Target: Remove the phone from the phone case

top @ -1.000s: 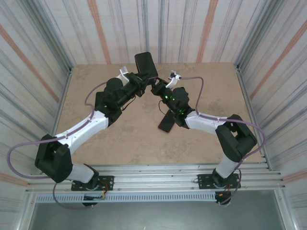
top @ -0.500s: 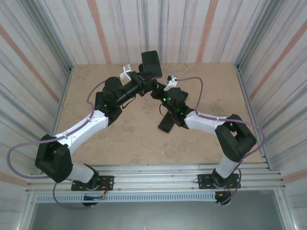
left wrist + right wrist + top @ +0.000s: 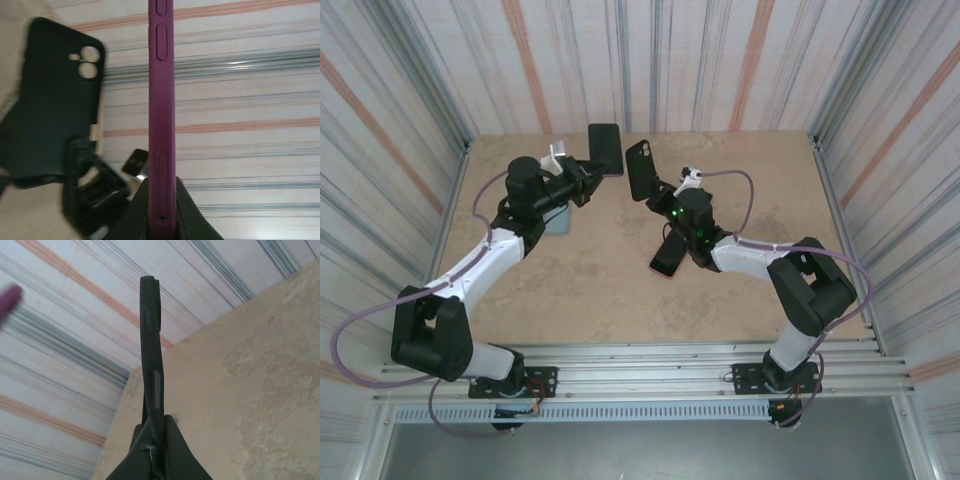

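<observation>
The left hand (image 3: 161,202) is clenched on one end of the phone (image 3: 161,95) and the right hand (image 3: 154,437) grips the empty case (image 3: 151,355). Both are held up near the far edge of the counter (image 3: 570,290), apart from each other, so I judge the removal done, with only the laying down left. Each wrist view gives its thing edge-on, faces hidden, and the right arm partly covers another dark slab (image 3: 665,262) on the counter.

even bright light; wrist views soft, perhaps motion-blurred
</observation>
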You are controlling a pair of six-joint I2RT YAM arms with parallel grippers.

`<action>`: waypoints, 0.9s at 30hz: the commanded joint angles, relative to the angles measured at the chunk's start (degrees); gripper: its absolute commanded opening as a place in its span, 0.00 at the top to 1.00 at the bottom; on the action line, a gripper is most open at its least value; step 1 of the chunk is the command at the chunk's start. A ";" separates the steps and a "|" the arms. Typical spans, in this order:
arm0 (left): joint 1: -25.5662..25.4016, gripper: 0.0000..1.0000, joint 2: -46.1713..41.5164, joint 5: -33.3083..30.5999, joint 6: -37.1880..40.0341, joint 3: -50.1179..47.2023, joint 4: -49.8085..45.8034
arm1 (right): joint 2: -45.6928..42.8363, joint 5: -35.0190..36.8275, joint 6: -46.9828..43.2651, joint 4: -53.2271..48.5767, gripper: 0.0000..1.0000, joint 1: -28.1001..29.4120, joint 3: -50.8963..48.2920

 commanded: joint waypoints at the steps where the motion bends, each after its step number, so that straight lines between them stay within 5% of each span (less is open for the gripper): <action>1: 2.90 0.91 0.32 6.40 6.66 -2.75 0.72 | 1.29 -0.80 5.03 -0.61 0.96 0.00 0.45; 27: 10.47 0.90 25.66 10.87 21.21 -1.02 0.49 | 10.04 -0.58 13.84 -5.86 0.96 4.58 6.56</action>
